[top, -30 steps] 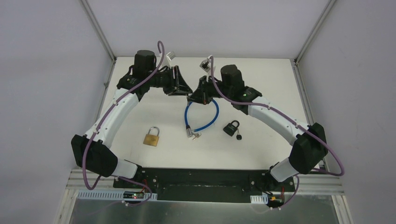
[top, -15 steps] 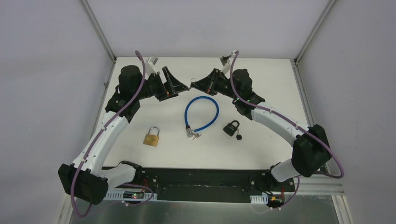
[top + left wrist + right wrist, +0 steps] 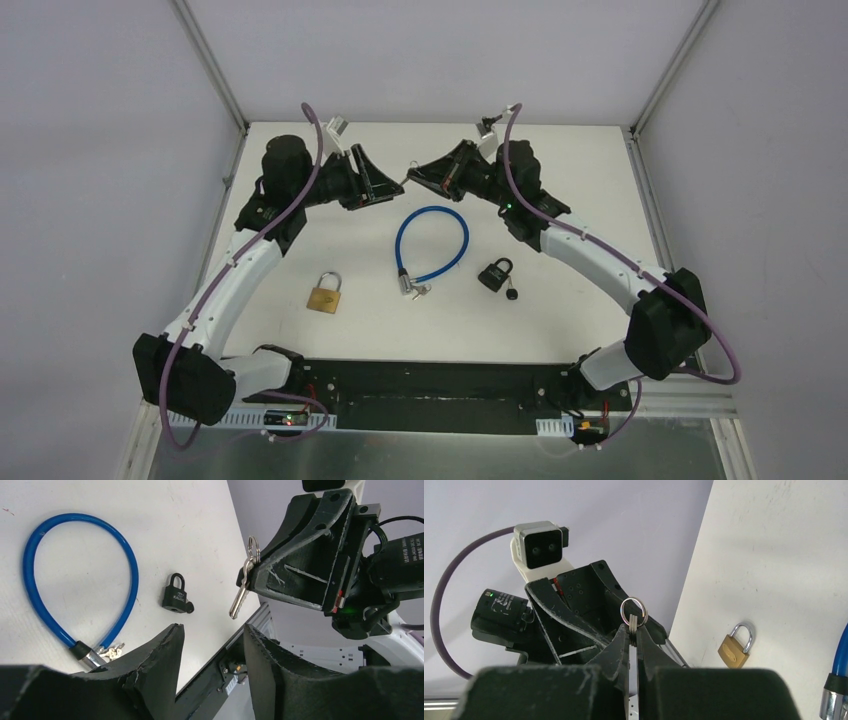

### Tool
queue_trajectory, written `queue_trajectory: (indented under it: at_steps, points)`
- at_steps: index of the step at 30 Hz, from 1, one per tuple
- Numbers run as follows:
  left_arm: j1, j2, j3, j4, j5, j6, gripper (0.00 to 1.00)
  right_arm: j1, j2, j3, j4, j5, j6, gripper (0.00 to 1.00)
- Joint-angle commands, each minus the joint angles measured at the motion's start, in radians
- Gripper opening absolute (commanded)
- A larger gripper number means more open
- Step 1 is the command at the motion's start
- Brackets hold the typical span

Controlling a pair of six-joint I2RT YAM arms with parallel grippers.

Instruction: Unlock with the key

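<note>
The right gripper (image 3: 248, 575) pinches the key (image 3: 239, 597) by its head, blade hanging free above the table (image 3: 200, 520), perhaps so the wide-open, empty left gripper (image 3: 212, 632) facing it can regrip.

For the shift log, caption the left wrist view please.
Right gripper holds a key facing the open left gripper; black padlock and blue cable lock on table.
</note>
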State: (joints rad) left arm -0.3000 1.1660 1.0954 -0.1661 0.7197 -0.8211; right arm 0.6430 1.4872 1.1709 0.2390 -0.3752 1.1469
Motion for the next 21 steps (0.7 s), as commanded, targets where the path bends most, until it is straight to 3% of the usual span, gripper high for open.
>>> queue_trajectory:
  at_steps: [1,14,16,21]
  points:
    - [0.002,0.023,0.07,-0.004,0.049,0.086,0.47,0.003,-0.004,0.063,-0.051,-0.051,0.017,0.0]
    - [0.002,0.036,0.064,-0.005,0.16,0.164,0.12,0.007,0.022,0.129,-0.189,-0.15,-0.087,0.0]
    - [0.002,0.041,0.066,-0.007,0.165,0.172,0.0,0.007,0.029,0.14,-0.208,-0.175,-0.127,0.0]
    - [0.005,0.036,0.061,-0.057,0.147,0.244,0.0,0.001,0.064,0.182,-0.28,-0.27,-0.243,0.0]
